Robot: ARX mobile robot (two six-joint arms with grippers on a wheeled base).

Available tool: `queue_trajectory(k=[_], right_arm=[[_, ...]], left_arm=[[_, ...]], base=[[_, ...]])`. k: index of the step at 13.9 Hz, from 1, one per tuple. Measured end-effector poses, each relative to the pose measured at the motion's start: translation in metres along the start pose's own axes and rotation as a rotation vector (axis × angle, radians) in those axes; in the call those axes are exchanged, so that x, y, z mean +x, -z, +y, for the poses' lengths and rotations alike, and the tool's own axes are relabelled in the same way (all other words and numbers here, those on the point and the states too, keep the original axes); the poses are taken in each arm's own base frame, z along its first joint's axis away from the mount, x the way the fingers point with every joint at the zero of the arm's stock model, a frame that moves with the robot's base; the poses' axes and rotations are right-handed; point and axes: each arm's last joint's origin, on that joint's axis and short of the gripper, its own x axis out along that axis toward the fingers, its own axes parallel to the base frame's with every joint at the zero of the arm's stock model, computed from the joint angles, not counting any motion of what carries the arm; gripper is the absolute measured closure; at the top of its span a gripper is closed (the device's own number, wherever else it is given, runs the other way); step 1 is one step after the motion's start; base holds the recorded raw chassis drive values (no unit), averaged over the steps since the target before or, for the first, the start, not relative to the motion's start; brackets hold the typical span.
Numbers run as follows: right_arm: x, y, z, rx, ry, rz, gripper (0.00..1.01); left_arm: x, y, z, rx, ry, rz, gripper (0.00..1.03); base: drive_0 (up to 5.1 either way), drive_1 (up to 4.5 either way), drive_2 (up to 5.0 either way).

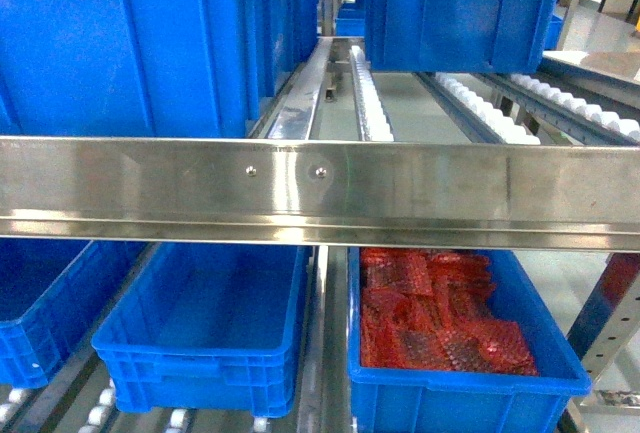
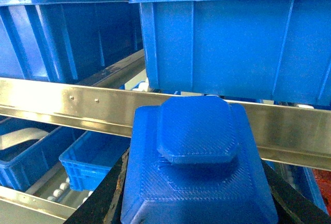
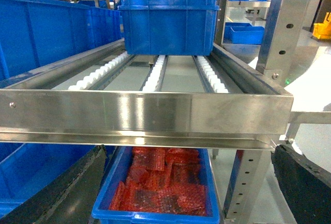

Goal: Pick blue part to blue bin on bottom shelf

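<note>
Carrying the blue part [image 2: 199,167], the left gripper [image 2: 199,203] is risking a knock against the steel lip [image 2: 103,105] above the lower-left empty bin [image 2: 93,154]; the right gripper [image 3: 186,193] is hanging wide, empty.

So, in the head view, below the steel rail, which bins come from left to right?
Partly cut-off blue bin → empty blue bin → blue bin with red parts.

Steel lip [image 1: 320,193] above open blue bin [image 1: 205,338]
</note>
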Motion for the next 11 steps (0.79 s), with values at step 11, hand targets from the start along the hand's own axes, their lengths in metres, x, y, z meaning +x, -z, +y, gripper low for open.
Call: queue_trajectory(k=[11], right_arm=[[0.0000,0.0001,-0.0001,0.000,0.002,0.001,0.03]], left_arm=[[0.0000,0.0001,0.0000,0.000,0.000,0.001,0.60]], base=[[-3.6,1.76,1.8]])
